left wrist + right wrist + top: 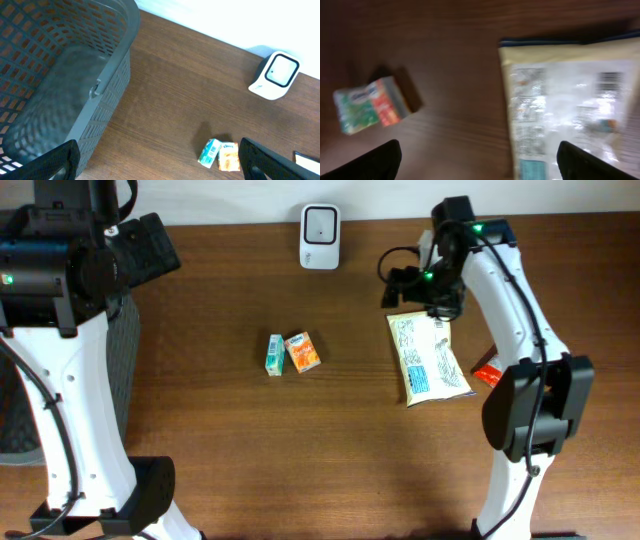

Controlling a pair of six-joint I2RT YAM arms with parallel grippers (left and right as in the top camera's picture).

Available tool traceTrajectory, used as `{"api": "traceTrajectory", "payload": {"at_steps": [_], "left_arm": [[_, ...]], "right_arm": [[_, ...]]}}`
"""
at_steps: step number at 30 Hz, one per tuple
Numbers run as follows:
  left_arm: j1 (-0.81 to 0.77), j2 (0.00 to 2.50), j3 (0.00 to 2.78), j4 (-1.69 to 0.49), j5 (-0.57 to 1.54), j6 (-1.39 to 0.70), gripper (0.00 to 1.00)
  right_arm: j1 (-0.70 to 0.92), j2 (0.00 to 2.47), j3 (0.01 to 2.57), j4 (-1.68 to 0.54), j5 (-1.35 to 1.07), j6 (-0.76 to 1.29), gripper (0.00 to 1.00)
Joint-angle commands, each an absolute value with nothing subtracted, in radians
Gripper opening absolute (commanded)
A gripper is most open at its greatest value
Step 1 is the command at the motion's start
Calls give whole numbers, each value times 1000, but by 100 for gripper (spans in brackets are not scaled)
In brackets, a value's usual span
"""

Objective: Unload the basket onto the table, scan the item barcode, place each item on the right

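Bag (430,360): laid flat, barcode (610,80) up, so it can be found.
Right gripper (477,157): wide open above it, nothing held.
Left gripper (157,152): wide open, nothing held.

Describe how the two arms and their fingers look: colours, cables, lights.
Both the left arm and the right arm have smooth white link shells joined by bulky black joint housings. Thin black cables run along the links. Small green lights glow on the black housings. In the wrist views the left fingers and right fingers show as flat, matte black tips.
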State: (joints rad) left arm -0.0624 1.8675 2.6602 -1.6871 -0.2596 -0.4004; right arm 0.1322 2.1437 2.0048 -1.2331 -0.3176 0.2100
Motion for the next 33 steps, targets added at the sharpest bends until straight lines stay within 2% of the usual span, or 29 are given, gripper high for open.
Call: {"api": "traceTrajectory", "payload": {"at_steps": [1, 6, 8, 11, 14, 17, 18, 22, 29, 31, 33], "left_arm": [[-62, 1868, 2659, -1688, -266, -389, 99], [-62, 1868, 2659, -1688, -266, -389, 99], [-62, 1868, 2659, -1688, -266, -389, 99], [-62, 1868, 2659, -1688, -266, -389, 99], [-62, 1868, 2659, -1688, -266, -389, 99], [-62, 1868, 2659, -1688, -266, -389, 99], [-62, 1868, 2659, -1688, -266, -389, 99], [-62, 1868, 2659, -1688, -266, -389, 99], [-62, 1868, 2659, -1688, -266, -389, 99], [-62, 1868, 2659, -1688, -266, -389, 99], [-62, 1868, 2659, -1688, -266, -389, 99]], "right_arm": [[231, 2164, 1966, -1183, -382, 215, 98], [390, 2185, 1807, -934, -381, 224, 99], [427, 2197, 1749, -832, -381, 300, 99], [460, 2219, 1688, -741, -387, 384, 99], [496, 2232, 1639, -690, -393, 383, 100], [523, 2232, 1623, -662, -392, 383, 70], [532, 2232, 1623, -653, -388, 383, 50], [528, 2232, 1623, -661, -382, 383, 4], [419, 2226, 1627, -901, -527, 374, 4], [365, 2225, 1627, -1003, -627, 255, 4], [297, 2225, 1627, -1116, -572, 161, 4]]}}
